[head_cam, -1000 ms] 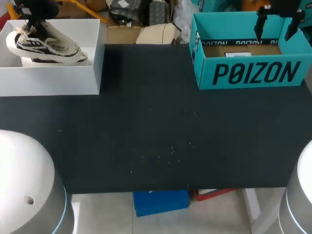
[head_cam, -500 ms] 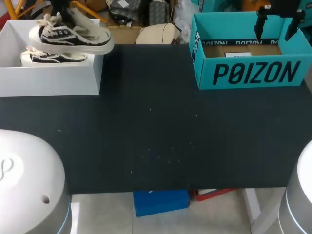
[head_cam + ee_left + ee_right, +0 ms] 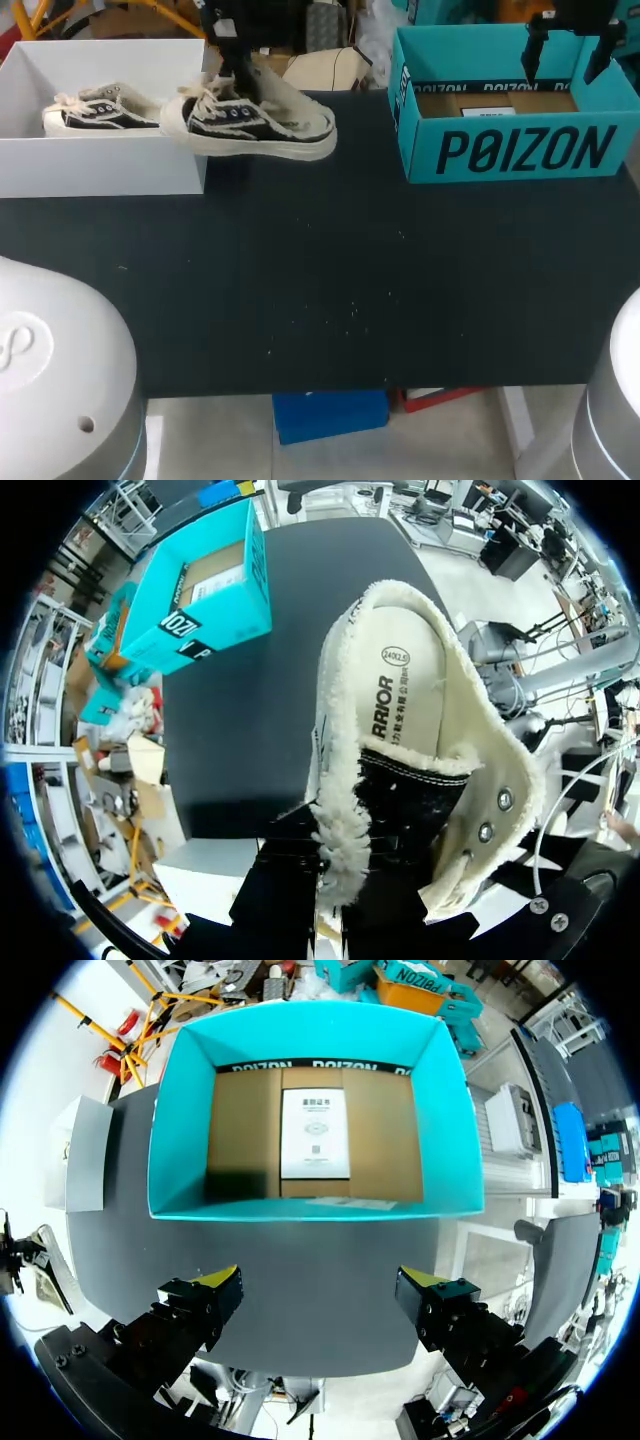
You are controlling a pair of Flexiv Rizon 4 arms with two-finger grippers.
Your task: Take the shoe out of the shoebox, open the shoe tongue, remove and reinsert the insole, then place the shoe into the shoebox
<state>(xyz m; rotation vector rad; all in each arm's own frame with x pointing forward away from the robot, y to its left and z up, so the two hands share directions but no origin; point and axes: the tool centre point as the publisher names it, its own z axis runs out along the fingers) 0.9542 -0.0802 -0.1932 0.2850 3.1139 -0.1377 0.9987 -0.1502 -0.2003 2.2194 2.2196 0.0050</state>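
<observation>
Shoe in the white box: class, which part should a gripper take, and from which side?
Probably take the collar rim of the shoe from above, one finger inside the opening. It sits upright on its sole, and the white box walls block the sides.

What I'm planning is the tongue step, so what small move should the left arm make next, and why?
Probably lower the shoe onto the table: the left gripper holds it just past the white box, while the right gripper hangs open over the teal box.
</observation>
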